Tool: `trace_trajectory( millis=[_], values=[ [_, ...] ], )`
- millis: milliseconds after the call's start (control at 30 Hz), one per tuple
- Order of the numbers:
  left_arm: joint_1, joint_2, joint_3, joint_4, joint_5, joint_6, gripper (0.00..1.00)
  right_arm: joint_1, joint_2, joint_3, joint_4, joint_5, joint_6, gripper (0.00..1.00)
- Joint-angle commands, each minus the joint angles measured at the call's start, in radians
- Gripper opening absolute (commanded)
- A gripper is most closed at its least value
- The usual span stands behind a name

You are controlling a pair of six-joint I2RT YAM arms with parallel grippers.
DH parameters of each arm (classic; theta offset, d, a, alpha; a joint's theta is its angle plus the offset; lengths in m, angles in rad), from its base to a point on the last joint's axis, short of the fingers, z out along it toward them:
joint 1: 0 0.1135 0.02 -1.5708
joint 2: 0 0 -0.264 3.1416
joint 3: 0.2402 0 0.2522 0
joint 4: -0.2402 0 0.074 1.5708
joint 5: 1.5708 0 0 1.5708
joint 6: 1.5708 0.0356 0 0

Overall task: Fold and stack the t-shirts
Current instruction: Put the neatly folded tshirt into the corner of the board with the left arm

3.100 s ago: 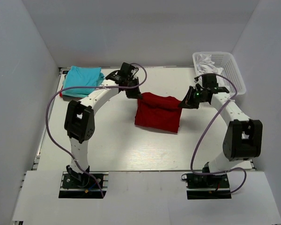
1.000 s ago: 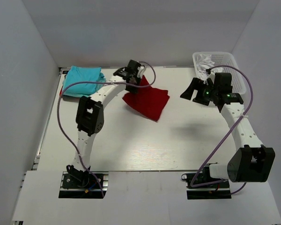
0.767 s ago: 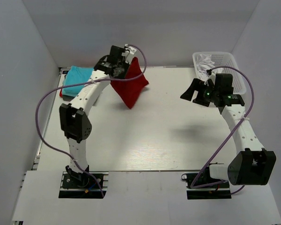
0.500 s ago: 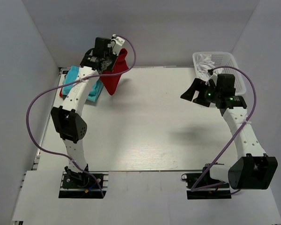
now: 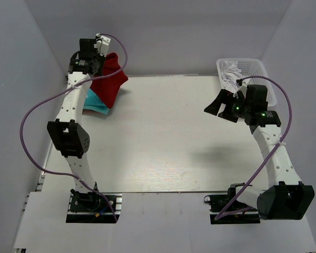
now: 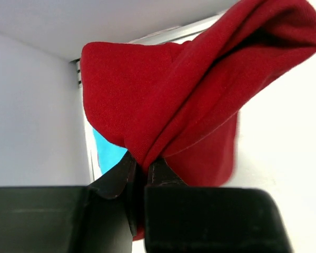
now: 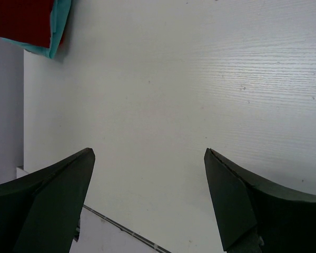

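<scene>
Red t-shirt (image 5: 109, 80): one, pinched in left hand (image 6: 142, 166) above one visible turquoise t-shirt (image 5: 92, 104); right hand (image 7: 148, 155) spread, empty.

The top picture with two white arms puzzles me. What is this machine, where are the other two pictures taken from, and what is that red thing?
Those are two robot arms bolted to a table, seen by a camera above. The other pictures come from a camera on each wrist. The left tool is shut on a dark red t-shirt, lifted over folded turquoise t-shirts at the far left corner. The right tool is open, holds nothing, and hangs above the table. A white basket stands far right.
</scene>
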Motion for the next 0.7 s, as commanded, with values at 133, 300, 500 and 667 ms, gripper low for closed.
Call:
trace_trajectory(
  millis=[133,300,500,667],
  values=[
    [0.126,0.017,0.068,0.096,0.011,-0.083,0.00,0.000,-0.004,0.038,0.006,0.000,0.031,0.90],
    [0.187,0.054,0.068,0.085,0.038,-0.105,0.00,0.002,0.016,0.045,0.009,0.002,0.035,0.90],
    [0.257,0.108,0.042,0.106,0.074,-0.115,0.00,0.000,0.039,0.057,0.009,-0.003,0.047,0.90],
    [0.269,0.128,0.033,0.096,0.037,-0.152,0.39,0.003,0.053,0.066,0.020,-0.015,0.054,0.90]
  ],
)
